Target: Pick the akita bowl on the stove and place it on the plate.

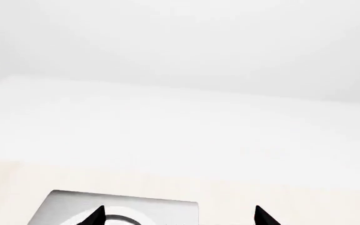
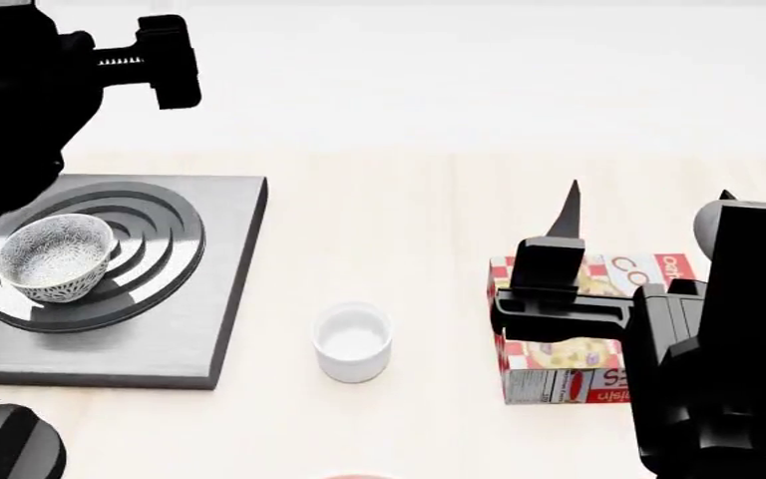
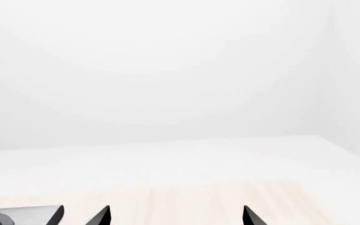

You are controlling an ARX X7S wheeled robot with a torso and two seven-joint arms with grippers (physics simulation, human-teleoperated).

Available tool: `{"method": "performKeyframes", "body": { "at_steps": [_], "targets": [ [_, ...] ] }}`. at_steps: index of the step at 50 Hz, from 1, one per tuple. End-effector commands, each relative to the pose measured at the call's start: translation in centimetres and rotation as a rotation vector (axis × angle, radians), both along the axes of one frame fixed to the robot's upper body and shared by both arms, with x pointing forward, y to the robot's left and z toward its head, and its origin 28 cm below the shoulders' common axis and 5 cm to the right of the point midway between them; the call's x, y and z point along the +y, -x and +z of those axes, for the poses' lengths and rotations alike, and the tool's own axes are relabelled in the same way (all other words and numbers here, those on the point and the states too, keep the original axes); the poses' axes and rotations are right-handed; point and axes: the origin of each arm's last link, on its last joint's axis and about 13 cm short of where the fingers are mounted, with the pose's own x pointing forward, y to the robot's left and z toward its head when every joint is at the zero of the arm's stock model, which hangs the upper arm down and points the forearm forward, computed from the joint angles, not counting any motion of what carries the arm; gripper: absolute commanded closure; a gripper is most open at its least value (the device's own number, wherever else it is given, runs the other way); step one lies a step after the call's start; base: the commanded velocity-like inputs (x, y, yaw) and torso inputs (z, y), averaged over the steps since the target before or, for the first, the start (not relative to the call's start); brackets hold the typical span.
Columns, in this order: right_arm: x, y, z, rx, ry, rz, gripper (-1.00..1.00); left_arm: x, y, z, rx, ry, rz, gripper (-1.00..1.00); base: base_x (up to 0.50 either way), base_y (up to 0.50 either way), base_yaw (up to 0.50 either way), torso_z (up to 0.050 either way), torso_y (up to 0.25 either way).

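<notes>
The small speckled white akita bowl (image 2: 57, 256) sits upright on the black burner rings of the flat dark-grey stove (image 2: 210, 299), seen in the head view only. Both wrist views catch just a stove corner. The left tool (image 1: 178, 216) and right tool (image 3: 176, 215) show spread tips, gripping nothing. Beside the stove stands a plain white cup (image 2: 352, 341); beyond it a red-checked carton (image 2: 557, 364), lettering unreadable. All rest on the pale wooden table (image 2: 410, 200).

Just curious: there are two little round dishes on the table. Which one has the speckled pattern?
The akita bowl sitting on the stove; the white cup on the bare table is plain.
</notes>
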Motion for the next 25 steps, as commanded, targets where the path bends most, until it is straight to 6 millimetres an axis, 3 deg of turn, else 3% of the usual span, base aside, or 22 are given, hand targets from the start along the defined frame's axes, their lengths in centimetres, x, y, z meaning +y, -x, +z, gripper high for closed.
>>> {"method": "performKeyframes", "body": {
  "at_steps": [1, 11, 17, 25],
  "targets": [
    [0.02, 0.05, 0.06, 0.000, 0.000, 0.001, -1.00, 0.22, -0.17, -1.14, 0.023, 0.008, 0.012, -1.00, 0.00, 0.00, 0.00, 0.000, 0.000],
    [0.01, 0.03, 0.01, 0.000, -0.001, 0.003, -1.00, 0.06, -0.10, -1.45, -0.005, -0.010, -0.029, -1.00, 0.00, 0.00, 0.00, 0.000, 0.000],
    [0.05, 0.08, 0.08, -0.001, 0.000, 0.004, -1.00, 0.17, -0.01, -1.79, -0.005, -0.034, -0.063, -1.00, 0.00, 0.00, 0.00, 0.001, -0.214],
    [0.01, 0.04, 0.04, -0.001, -0.001, 0.004, -1.00, -0.01, 0.04, -1.89, -0.032, -0.021, -0.079, -1.00, 0.00, 0.00, 0.00, 0.000, 0.000]
  ]
}}
